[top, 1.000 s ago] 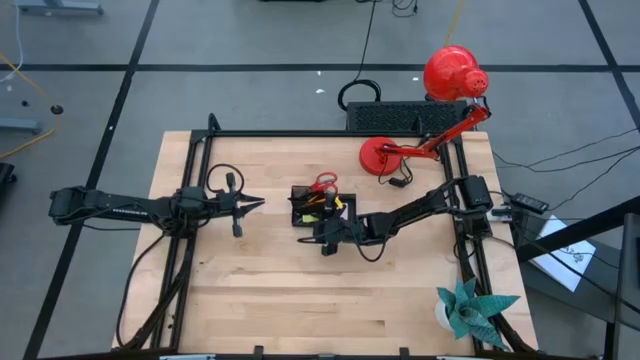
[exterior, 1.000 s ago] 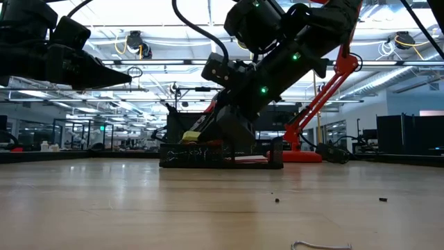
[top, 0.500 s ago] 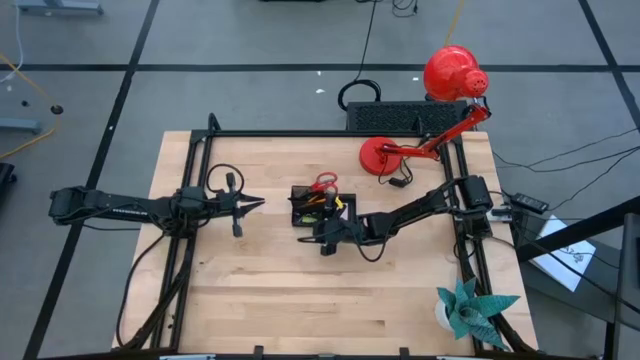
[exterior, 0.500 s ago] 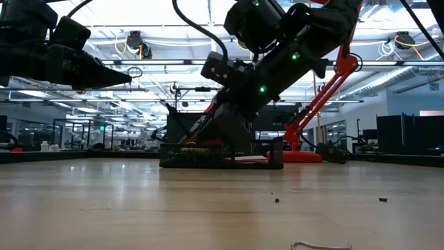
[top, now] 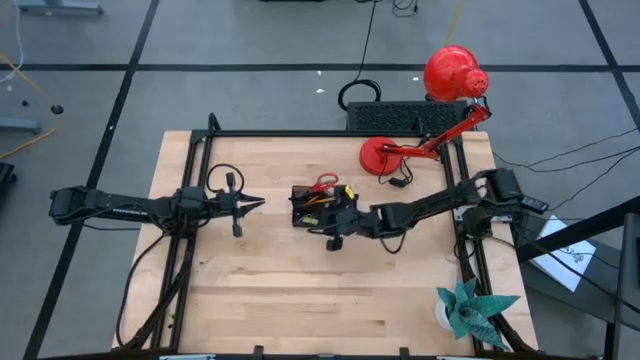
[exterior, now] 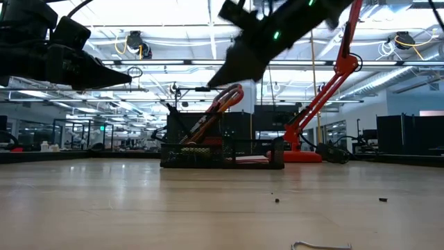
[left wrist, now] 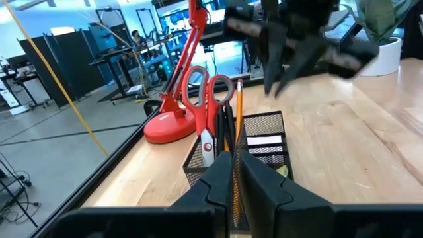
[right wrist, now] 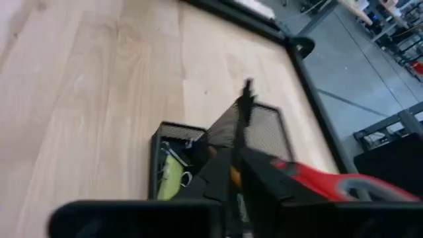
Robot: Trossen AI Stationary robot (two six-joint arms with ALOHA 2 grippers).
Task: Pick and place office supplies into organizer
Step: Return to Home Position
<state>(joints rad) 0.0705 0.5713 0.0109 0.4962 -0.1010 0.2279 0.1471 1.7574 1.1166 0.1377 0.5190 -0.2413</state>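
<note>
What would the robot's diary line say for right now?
right pincer: high above black mesh organizer | left pincer: shut, waiting left of organizer | red-handled scissors: handles up in organizer

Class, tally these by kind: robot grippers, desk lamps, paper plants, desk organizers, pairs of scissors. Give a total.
Dark robot grippers: 2 (left gripper, right gripper)
Red desk lamp: 1
Teal paper plant: 1
Black mesh desk organizer: 1
Red-handled scissors: 1
Total: 6

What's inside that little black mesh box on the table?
Inside the organizer stand red-handled scissors and an orange pencil. White paper and a yellow-green piece lie in lower compartments. Whatever sits at the bottom of the tall compartment is covered.
</note>
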